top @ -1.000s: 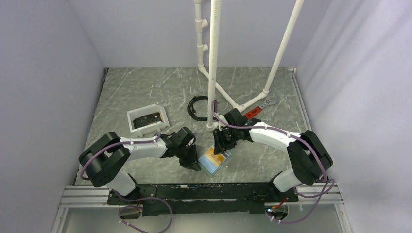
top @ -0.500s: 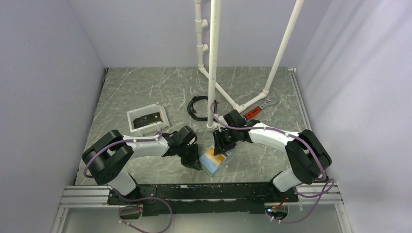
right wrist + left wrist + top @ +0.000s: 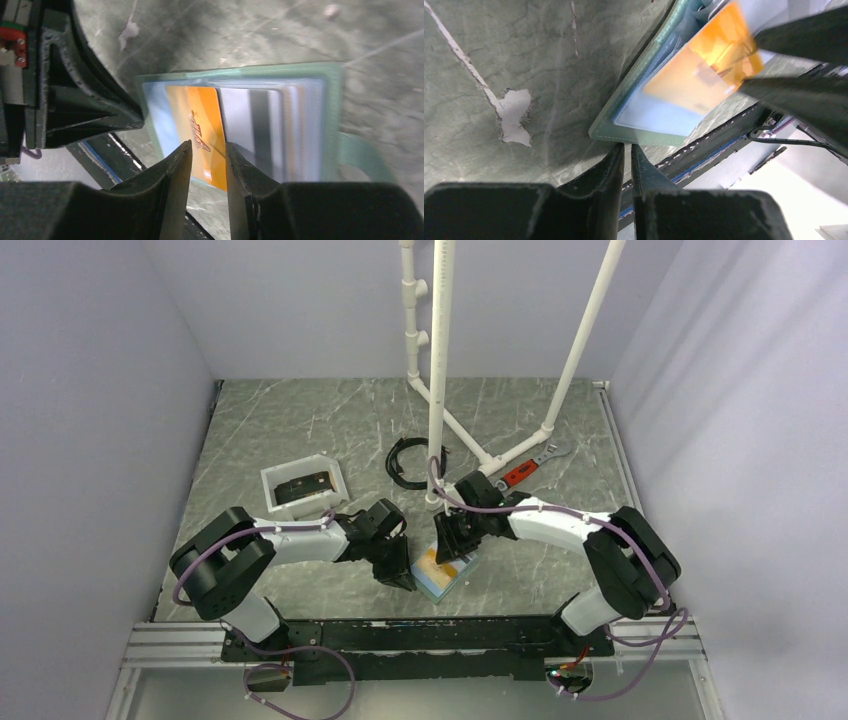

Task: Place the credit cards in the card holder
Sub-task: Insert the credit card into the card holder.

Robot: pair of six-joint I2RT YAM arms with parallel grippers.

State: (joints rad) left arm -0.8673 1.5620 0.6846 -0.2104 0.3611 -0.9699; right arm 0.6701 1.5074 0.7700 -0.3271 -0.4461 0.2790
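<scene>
The card holder (image 3: 455, 582) lies open near the table's front edge, grey-green rim (image 3: 639, 134) round light blue sleeves (image 3: 300, 125). An orange credit card (image 3: 436, 561) lies on its inner face (image 3: 706, 65), partly over the sleeves (image 3: 192, 107). My right gripper (image 3: 450, 550) hangs over that card, jaws a little apart (image 3: 208, 146), its right finger at the card's edge. My left gripper (image 3: 407, 582) is shut to a thin slit (image 3: 627, 146), tips against the holder's rim with nothing seen between them. More dark credit cards (image 3: 303, 486) rest in a tray.
A white tray (image 3: 334, 477) stands at the left behind my left arm. A black cable ring (image 3: 403, 462) and a red-handled wrench (image 3: 527, 469) lie further back. White pipe legs (image 3: 437, 390) rise just behind my right gripper. The black base rail (image 3: 724, 145) is close in front.
My right gripper's jaws have narrowed over the orange card and it has slid slightly toward the front. The left gripper stays at the holder's rim.
</scene>
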